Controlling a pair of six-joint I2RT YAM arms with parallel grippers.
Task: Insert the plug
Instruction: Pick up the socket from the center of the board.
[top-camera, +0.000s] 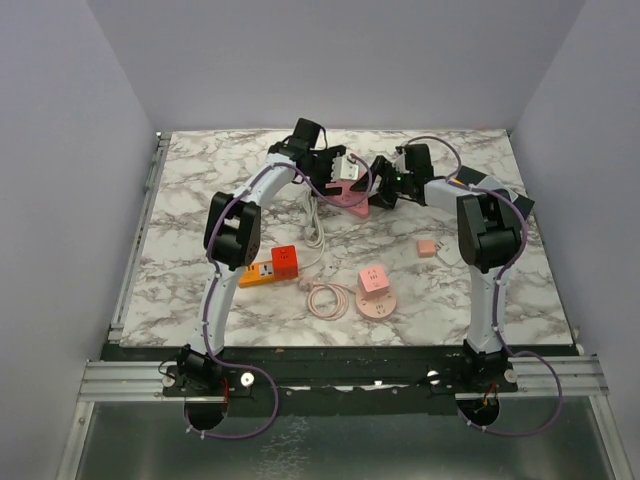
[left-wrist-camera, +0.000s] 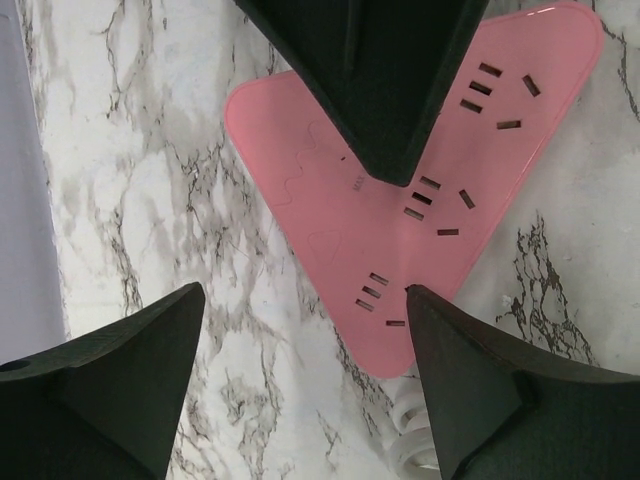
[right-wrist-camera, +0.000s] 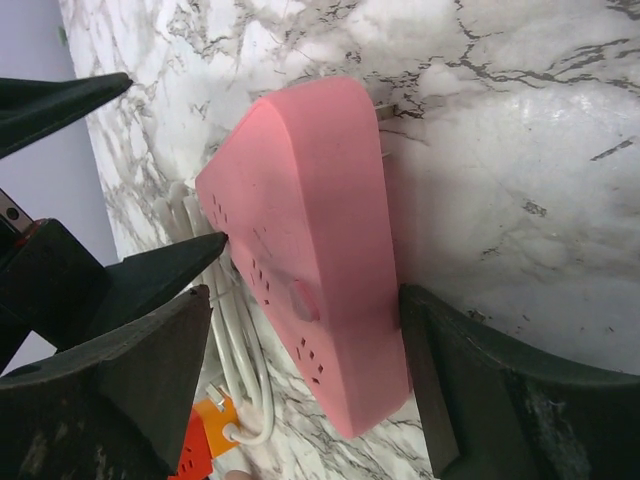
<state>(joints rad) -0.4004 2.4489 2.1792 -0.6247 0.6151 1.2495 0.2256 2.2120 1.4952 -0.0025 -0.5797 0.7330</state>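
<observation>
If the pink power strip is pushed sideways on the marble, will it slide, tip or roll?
The pink power strip looks flat, wide and rigid, so it would probably slide, not tip or roll. Its smooth shell on the polished marble table may slip easily. The white cable beside it could get in its way.
</observation>
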